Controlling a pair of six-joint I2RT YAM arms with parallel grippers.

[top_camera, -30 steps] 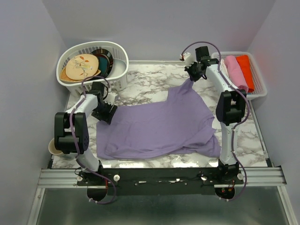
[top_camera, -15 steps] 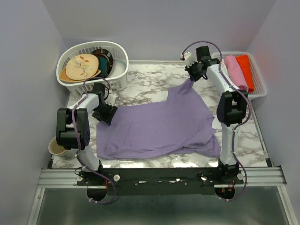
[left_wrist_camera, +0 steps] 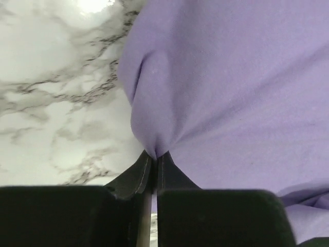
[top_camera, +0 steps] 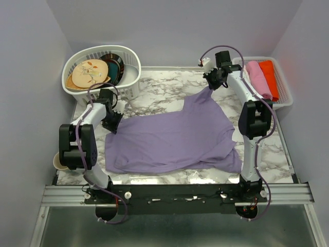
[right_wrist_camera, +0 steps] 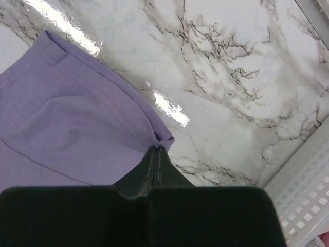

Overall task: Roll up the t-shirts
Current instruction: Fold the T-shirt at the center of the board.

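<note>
A: Where is the t-shirt?
B: Spread over the middle of the tabletop. Long axis runs left to right. One corner is drawn out toward the far right corner.
A: Hands?
B: Left hand is pinched closed on a fold at the t-shirt's left edge. Right hand is closed on the hemmed tip of the far corner, near the white tray.

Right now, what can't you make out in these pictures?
- Cup, top view: mostly behind the left arm; contents unseen.
- Dark dishes in the basket, top view: partly covered by the tan plate.
- Shirt, both wrist views: cut off by the edges; its underside is hidden everywhere.
</note>
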